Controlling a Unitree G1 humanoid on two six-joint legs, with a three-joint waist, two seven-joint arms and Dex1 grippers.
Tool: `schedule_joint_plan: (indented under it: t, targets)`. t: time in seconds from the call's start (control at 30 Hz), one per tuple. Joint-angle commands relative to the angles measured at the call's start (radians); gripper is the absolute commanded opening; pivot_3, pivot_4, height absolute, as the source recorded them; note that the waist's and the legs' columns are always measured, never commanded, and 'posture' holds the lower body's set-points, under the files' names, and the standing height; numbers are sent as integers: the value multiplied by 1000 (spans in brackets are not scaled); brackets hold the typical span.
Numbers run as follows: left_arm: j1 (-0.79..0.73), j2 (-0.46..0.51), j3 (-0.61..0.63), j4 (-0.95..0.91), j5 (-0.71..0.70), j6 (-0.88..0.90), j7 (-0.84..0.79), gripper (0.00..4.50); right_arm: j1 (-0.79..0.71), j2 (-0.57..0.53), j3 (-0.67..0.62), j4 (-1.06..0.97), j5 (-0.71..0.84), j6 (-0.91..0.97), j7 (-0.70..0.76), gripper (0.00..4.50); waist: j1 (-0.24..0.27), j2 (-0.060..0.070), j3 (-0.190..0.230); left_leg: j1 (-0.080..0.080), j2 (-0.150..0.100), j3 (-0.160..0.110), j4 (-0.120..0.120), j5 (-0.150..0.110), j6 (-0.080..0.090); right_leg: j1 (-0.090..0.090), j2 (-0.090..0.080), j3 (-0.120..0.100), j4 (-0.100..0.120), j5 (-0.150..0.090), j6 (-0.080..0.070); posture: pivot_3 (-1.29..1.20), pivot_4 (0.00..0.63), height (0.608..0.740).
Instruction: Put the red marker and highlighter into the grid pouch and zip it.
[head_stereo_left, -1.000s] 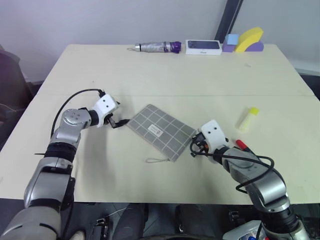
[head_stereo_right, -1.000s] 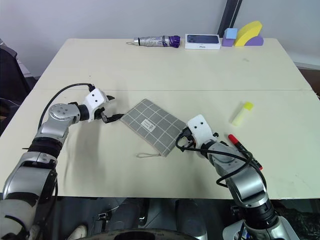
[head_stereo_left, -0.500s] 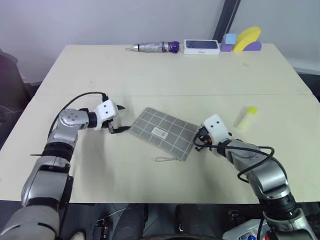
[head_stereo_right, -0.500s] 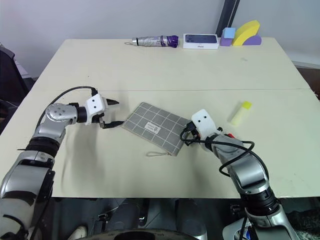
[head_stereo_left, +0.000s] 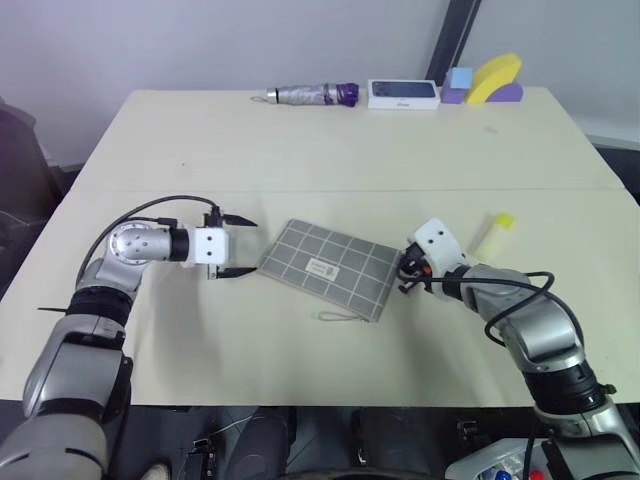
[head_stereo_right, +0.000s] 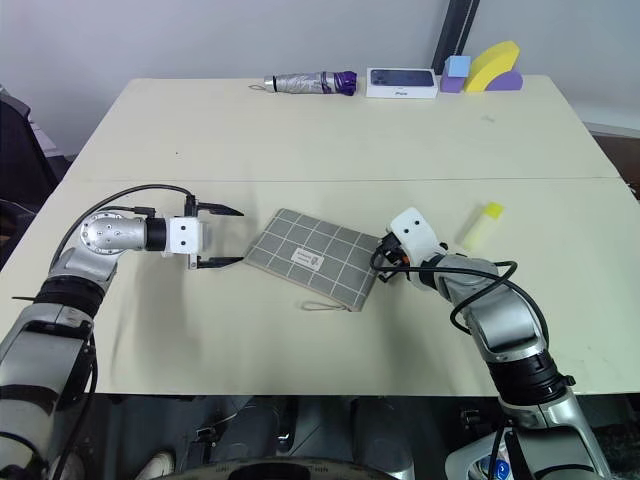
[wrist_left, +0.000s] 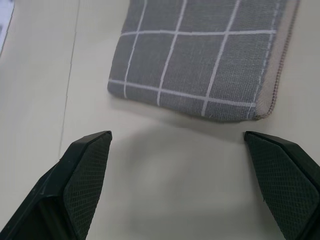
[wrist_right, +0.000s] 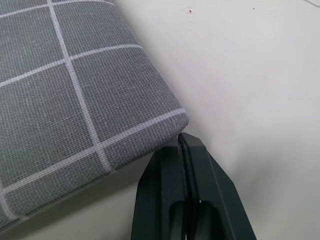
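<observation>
The grid pouch (head_stereo_left: 330, 265) lies flat in the middle of the table, white label up, its cord loop (head_stereo_left: 343, 317) trailing off the near edge. My right gripper (head_stereo_left: 404, 270) is shut on the pouch's right corner; in the right wrist view the closed tips (wrist_right: 182, 137) meet the grey fabric (wrist_right: 60, 75). My left gripper (head_stereo_left: 238, 246) is open just off the pouch's left end, with a gap between it and the fabric. Its two fingers frame that end (wrist_left: 200, 60) in the left wrist view. The highlighter (head_stereo_left: 496, 236) lies to the right, beyond my right arm. The red marker is hidden.
Along the table's far edge lie a folded umbrella (head_stereo_left: 310, 94), a white phone box (head_stereo_left: 403, 93), and a yellow arch block (head_stereo_left: 497, 78) with a blue cube (head_stereo_left: 462, 78). A seam (head_stereo_left: 300, 190) runs across the table behind the pouch.
My right gripper has moved right and away, drawing the pouch's right corner along, so the pouch has turned. My left gripper has rolled and drawn back from the pouch's left end.
</observation>
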Motion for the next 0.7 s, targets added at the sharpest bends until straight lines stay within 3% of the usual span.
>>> schedule_joint_plan:
  t: [0.03,0.4,0.7]
  targets:
    - [-23,3,-59,64,81,-120,31,4500,-21,3,0,-4,-5,-19,13,37,0,0,0,0,0,0,0,0,0,0,0,0,0,0,0,0,150,740]
    - [-96,-59,-110,189,153,-278,163,4500,-92,41,40,60,-32,-31,21,37,6,0,0,0,-1,0,1,0,0,1,0,-1,0,0,0,0,150,740]
    - [-87,-85,-86,166,31,-298,87,4500,-144,60,70,175,-91,-103,30,37,1,0,0,0,-1,0,1,0,0,1,0,-1,0,0,0,0,150,740]
